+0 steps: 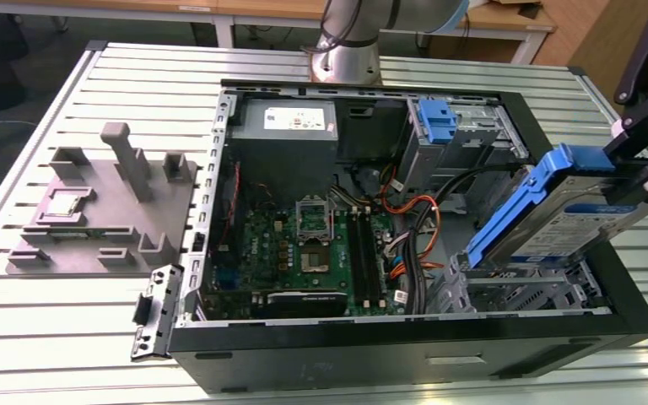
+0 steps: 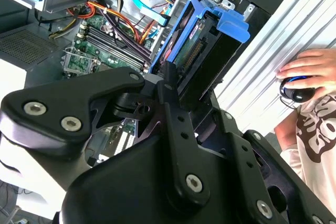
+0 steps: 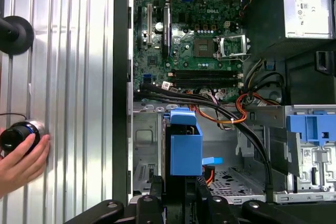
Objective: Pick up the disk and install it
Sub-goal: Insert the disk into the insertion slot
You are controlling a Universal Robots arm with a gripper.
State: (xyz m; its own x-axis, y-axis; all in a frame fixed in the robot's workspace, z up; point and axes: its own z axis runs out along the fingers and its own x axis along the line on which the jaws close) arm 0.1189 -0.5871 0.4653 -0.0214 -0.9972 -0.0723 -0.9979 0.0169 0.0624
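The table (image 1: 54, 337) is shiny silver metal with long grooves across it. A big black computer box (image 1: 414, 359) lies on its side on the table, open on top. Just beside it, on the exterior view's left, sits a grey plastic stand (image 1: 110, 211) with little posts sticking up. The robot's round foot (image 1: 343, 61) stands at the far edge, behind the box. In the first wrist view a small round black knob (image 3: 16, 135) sits on the table, with a hand (image 3: 23, 163) resting on it.
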